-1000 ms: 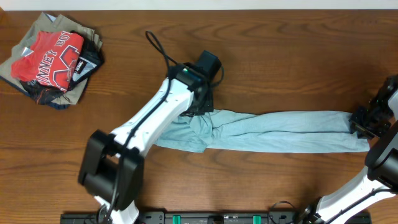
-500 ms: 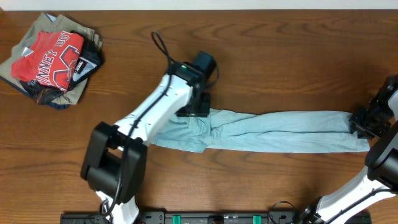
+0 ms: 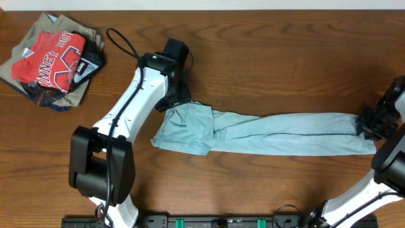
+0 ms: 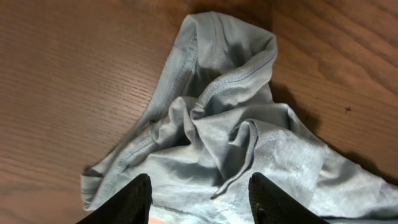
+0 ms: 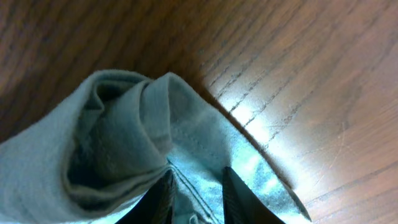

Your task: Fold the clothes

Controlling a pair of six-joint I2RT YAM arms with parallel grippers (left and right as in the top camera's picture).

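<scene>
Left gripper [image 4: 199, 183], part open, has moved leftward; right gripper [image 5: 196, 177] seemingly pinches the clothes [image 3: 285, 133].

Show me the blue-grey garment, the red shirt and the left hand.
blue-grey garment [image 3: 285, 133], overhead view, middle of its stretched length
red shirt [image 3: 50, 60], overhead view, lettered front
left hand [image 4: 199, 186], left wrist view, midway between its fingertips

Matt cloth — the clothes [image 3: 285, 133]; grained, perhaps semi-gloss wood — the table [image 3: 285, 57].
</scene>
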